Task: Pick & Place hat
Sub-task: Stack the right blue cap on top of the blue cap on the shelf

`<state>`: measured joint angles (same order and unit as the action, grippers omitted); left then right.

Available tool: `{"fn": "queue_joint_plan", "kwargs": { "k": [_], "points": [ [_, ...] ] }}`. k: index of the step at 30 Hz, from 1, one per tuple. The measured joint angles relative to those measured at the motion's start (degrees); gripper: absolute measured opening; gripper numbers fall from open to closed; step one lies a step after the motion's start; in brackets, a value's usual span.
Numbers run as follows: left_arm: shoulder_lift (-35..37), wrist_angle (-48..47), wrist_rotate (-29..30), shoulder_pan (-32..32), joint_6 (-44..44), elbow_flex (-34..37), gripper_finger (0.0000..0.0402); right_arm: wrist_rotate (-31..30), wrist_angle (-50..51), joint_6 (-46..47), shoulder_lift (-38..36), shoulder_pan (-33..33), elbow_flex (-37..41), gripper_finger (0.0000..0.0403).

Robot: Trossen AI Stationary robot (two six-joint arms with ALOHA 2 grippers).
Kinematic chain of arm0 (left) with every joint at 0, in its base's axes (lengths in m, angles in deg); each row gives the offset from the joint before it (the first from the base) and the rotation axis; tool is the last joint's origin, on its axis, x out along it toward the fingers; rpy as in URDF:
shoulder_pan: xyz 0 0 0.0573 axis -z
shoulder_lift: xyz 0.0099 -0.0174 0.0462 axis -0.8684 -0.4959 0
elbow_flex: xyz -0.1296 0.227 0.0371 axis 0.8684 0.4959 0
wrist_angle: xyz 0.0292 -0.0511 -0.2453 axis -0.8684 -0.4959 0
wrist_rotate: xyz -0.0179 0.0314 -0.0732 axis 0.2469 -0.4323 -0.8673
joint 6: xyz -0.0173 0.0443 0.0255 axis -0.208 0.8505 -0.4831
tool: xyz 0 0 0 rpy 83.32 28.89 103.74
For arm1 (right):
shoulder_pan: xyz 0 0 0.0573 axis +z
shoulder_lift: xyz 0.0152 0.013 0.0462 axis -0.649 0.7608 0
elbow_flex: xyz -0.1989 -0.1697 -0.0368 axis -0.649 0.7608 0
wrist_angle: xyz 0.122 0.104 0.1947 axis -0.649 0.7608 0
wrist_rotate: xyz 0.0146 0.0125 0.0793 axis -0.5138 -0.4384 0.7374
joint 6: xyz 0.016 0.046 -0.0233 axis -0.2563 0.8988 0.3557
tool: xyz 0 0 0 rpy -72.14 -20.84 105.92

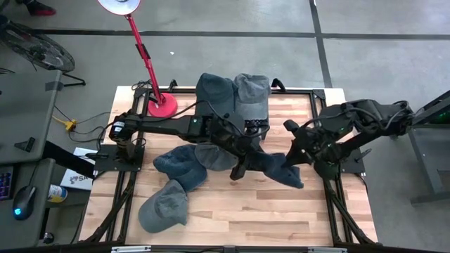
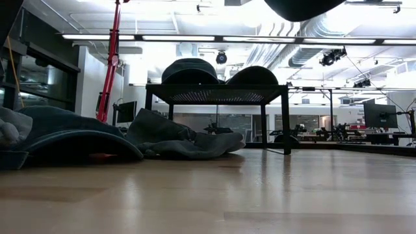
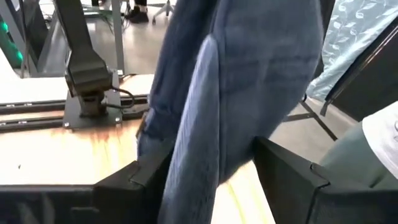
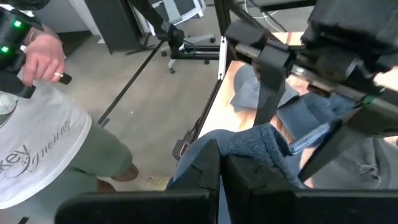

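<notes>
**A:** Take the red lamp (image 1: pixel 150 67) at the table's (image 1: pixel 281 218) far left corner as the marker. What lies nearest it?

**B:** Just right of its base, two grey hats (image 1: pixel 233 93) sit on the black rack (image 2: pixel 218 93) at the back edge. Nearer the camera than the lamp, a flat grey hat (image 1: pixel 181 169) lies on the wood, and a capped one (image 1: pixel 164 205) lies near the front edge.

**A:** And the left gripper (image 1: pixel 237 171)?

**B:** Well right of the lamp, over the middle of the table, reaching across. Its fingers (image 3: pixel 291 177) stand parted with blue cloth hanging between them; whether they press the cloth I cannot tell.

**A:** That cloth is the task's thing?

**B:** Yes, the blue-grey hat (image 1: pixel 278 169), stretched between the two grippers, farther right of the lamp than the others.

**A:** The right gripper (image 1: pixel 294 158)?

**B:** Farthest from the lamp. Its fingers (image 4: pixel 199 171) are clamped tight on the hat's knit edge. Beyond the table, its wrist view shows a person (image 4: pixel 43 146) in a white shirt.
</notes>
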<state>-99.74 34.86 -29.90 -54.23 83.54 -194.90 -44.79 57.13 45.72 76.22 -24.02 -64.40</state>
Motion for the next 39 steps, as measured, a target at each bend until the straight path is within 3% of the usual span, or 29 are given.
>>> {"fn": "queue_joint_plan", "kwargs": {
  "k": [4,10,15,20,30,39],
  "points": [
    [0.00,-1.33,0.02,0.00,-0.57,0.00,0.0149,-0.80,0.20,-0.02,-0.04,0.00,-0.86,0.0000],
    [0.00,-2.66,-1.11,-0.03,-0.10,0.00,0.0019,-3.49,0.28,0.26,-0.04,0.02,-0.90,0.0000],
    [0.00,-2.63,-1.09,-0.07,0.32,0.00,0.0013,-3.98,0.13,0.02,-0.31,0.03,-0.90,0.0005],
    [0.00,-3.50,-1.04,-0.04,0.32,0.00,0.0008,-5.71,-0.14,0.07,-2.24,0.04,-0.90,0.0039],
    [2.77,-5.15,5.93,-0.45,0.50,0.13,0.0006,-19.19,7.67,3.15,-10.89,0.07,-0.92,0.0131],
    [9.09,5.51,7.32,-2.86,2.20,0.00,0.0006,-27.72,14.02,3.99,-14.97,0.07,-0.90,0.0143]
  ]
}}
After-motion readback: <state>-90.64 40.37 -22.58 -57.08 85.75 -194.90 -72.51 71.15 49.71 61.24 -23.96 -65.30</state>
